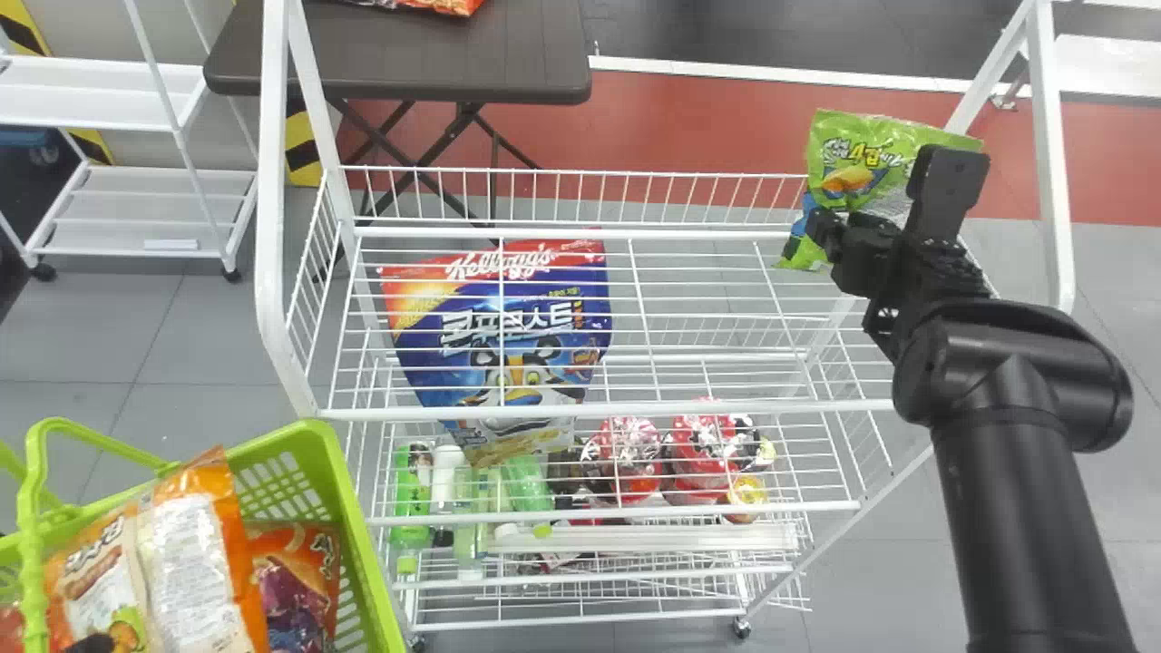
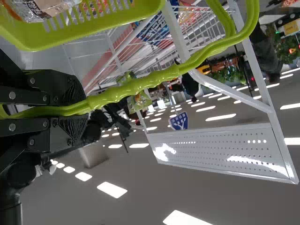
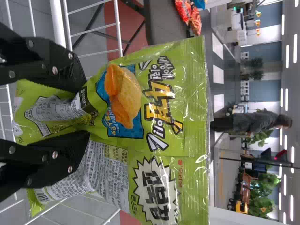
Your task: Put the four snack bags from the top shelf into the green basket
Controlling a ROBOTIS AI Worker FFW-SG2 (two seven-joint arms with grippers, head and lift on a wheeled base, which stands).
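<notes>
A: Location and hold of the green snack bag?

B: Noted at the right end of the wire rack, near the top shelf. Clamped below mid-height in the right gripper, film bunched between the fingers.

A: And toward the rack's left?

B: Green basket beside the rack, orange bags inside. Handle grasped by the left gripper.

A: List foreseeable faults, with causes.

B: First, slippage or a torn pack, from slick film under a sharp swing. Second, snagging on the rack, from a loose lower end and too little lift. Third, a knock to the blue pouch in the rack's left part, from too low a crossing. Fourth, a fouled drop left of the rack, from the raised handle or bags crowding the basket.

A: Orientation of the pack?

B: Long axis judged near upright against the rack's shelf. Sealed top edge pointing up, lower end down, printed face toward the rack's front. Exact lean: impossible to tell.
</notes>
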